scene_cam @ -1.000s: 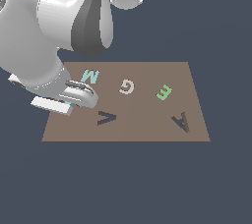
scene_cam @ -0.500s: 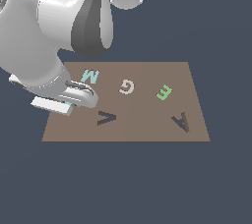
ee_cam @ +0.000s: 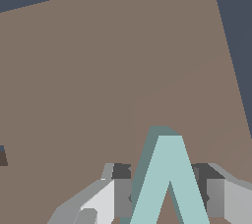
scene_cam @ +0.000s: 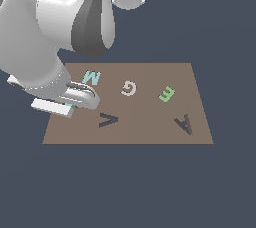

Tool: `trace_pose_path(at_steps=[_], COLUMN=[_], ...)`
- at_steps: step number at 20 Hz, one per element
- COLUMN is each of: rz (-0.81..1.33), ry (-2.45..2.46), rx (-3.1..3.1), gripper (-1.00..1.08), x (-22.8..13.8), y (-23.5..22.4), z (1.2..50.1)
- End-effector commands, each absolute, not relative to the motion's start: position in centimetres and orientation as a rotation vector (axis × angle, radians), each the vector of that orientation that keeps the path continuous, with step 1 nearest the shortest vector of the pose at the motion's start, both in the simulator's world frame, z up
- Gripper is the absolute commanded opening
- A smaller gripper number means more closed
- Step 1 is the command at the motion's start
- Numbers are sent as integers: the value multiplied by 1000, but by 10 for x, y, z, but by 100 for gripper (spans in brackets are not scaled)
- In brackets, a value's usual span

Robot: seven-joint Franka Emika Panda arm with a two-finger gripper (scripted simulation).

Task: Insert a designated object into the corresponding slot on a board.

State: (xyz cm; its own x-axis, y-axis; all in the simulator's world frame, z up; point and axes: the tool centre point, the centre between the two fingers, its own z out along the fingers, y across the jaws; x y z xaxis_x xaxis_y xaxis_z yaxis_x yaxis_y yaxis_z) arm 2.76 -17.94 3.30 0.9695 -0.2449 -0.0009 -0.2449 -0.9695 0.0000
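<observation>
The teal V block [ee_cam: 170, 179] sits between my two fingers [ee_cam: 120, 196] in the wrist view, and both pads press against its legs. My gripper [ee_cam: 167, 196] is shut on it, low over the left part of the brown board [scene_cam: 150, 134]. In the exterior view the gripper [scene_cam: 82, 99] hides most of the block. The dark V-shaped slot [scene_cam: 107, 120] lies on the board just to the exterior view's right of the gripper, a short way apart from it.
On the board are a teal M [scene_cam: 91, 77], a pale G [scene_cam: 129, 88], a green E [scene_cam: 166, 93] and a dark brown A-shaped recess [scene_cam: 184, 124]. The arm's bulky white links [scene_cam: 55, 37] hang over the board's left edge.
</observation>
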Motion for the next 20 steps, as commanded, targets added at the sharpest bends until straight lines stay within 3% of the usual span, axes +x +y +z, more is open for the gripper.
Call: trace_pose_path(at_steps=[1,20], rz=[1,0], ry=[361,-395], rx=[-3121,-3117], gripper=[-100,-100], x=[29,64], y=[-179,-162], z=[33,35])
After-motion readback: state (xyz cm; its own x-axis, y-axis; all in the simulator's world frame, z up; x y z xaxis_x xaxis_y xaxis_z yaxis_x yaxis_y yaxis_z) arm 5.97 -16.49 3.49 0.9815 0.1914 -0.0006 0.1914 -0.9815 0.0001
